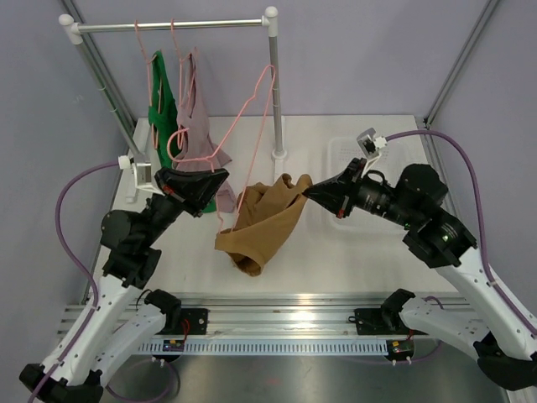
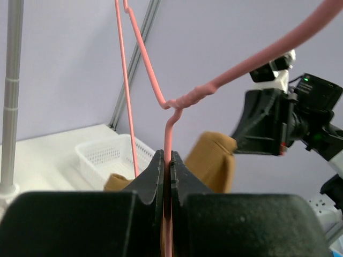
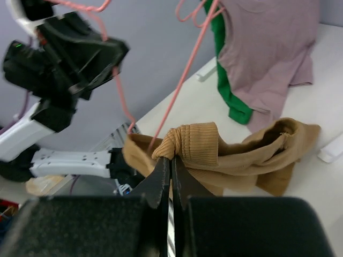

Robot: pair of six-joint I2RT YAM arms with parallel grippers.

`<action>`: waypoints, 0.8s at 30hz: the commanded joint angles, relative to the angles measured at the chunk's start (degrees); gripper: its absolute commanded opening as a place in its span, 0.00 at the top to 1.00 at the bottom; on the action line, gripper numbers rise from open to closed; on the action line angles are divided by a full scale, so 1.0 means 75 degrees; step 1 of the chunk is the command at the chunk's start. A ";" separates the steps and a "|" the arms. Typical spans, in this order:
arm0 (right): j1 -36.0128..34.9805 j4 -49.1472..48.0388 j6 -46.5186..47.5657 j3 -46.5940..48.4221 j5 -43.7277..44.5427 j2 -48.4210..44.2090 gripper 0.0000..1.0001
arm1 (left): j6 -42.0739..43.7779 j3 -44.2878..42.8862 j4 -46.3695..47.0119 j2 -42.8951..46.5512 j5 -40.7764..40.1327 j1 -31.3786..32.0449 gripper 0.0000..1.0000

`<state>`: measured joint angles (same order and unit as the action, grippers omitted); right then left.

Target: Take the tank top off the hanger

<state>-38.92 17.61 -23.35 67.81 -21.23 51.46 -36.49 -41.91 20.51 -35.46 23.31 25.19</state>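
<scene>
Left wrist view: my left gripper (image 2: 166, 163) is pinched tight on the pink hanger (image 2: 169, 131), its wire rising straight above my fingertips. My right gripper (image 3: 170, 166) clamps a ribbed fold of the tan tank top (image 3: 252, 155), bunched just ahead.

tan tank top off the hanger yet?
Not fully: the hanger runs into the bunched tank top, which the right gripper pinches.
</scene>
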 commanded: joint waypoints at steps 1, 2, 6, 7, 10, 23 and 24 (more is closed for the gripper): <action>0.0044 0.0464 -0.0237 0.0438 -0.1059 -0.0263 1.00 | 0.0188 -0.0844 0.1883 -0.0415 -0.0889 0.0203 1.00; 0.0044 0.0697 -0.0238 0.0520 -0.1059 -0.0287 1.00 | 0.0259 -0.1031 0.1720 -0.0509 -0.1148 0.0273 1.00; 0.0044 0.1086 -0.0238 0.0954 -0.1467 -0.0217 1.00 | 0.0575 -0.1934 0.0126 -0.0861 -0.2310 0.0309 1.00; 0.0044 0.1063 -0.0261 0.1047 -0.1945 -0.0194 1.00 | 0.0681 -0.2098 0.0055 -0.0966 -0.2462 0.0309 1.00; 0.0044 0.1027 -0.0413 0.1037 -0.2138 -0.0054 1.00 | 0.0659 -0.2285 -0.0143 -0.1060 -0.2627 0.0309 1.00; -0.1432 0.1228 -0.0623 -0.0919 0.2782 0.1645 1.00 | 0.1232 -0.4466 -0.5908 -0.2220 -0.3518 0.0309 1.00; -0.1490 0.1192 -0.0740 -0.1013 0.3492 0.1751 0.97 | 0.1267 -0.4571 -0.6015 -0.2337 -0.3681 0.0309 1.00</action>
<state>-48.14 28.60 -26.35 62.17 -8.99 62.98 -29.30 -72.42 -17.72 -52.34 -0.34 27.29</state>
